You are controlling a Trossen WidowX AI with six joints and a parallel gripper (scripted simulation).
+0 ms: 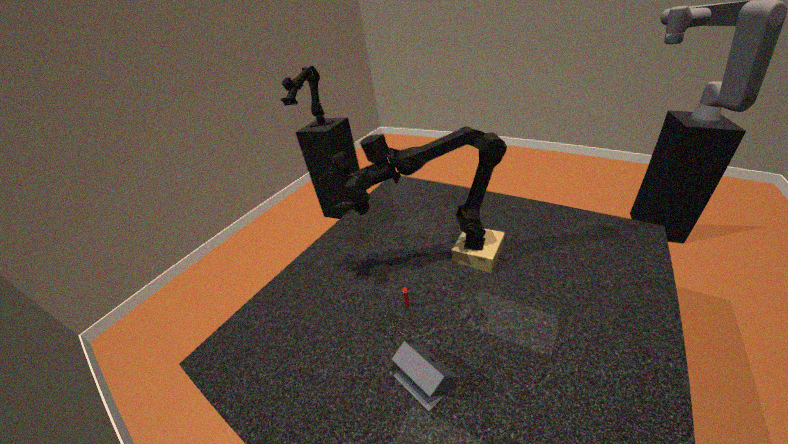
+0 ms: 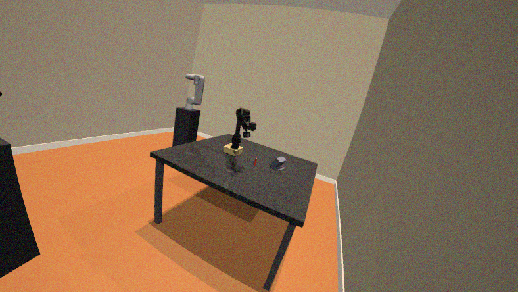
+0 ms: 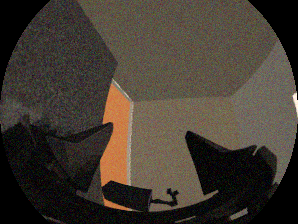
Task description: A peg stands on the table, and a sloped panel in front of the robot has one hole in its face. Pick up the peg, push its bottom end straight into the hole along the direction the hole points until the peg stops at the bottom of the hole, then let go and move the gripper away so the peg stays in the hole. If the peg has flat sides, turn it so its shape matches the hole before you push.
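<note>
A small red peg [image 1: 405, 296] [image 2: 255, 161] stands upright on the dark table [image 1: 579, 275] [image 2: 261, 188], in front of the arm's tan base block [image 1: 488, 255] [image 2: 231, 150]. The grey sloped panel [image 1: 417, 371] [image 2: 279, 162] sits nearer the table's front edge, beyond the peg. Its hole does not show in any view. My gripper [image 1: 351, 206] [image 2: 246, 134] [image 3: 151, 131] is open and empty. It hangs in the air over the table's far left side, well away from the peg and higher than it. The wrist view shows only walls, floor and a distant pedestal between the fingers.
A black pedestal [image 1: 325, 159] [image 3: 125, 193] with a small black arm stands on the floor well away from the table, far beyond my gripper. A second black pedestal [image 1: 686, 170] [image 2: 185, 125] carries a grey arm. Orange floor surrounds the table.
</note>
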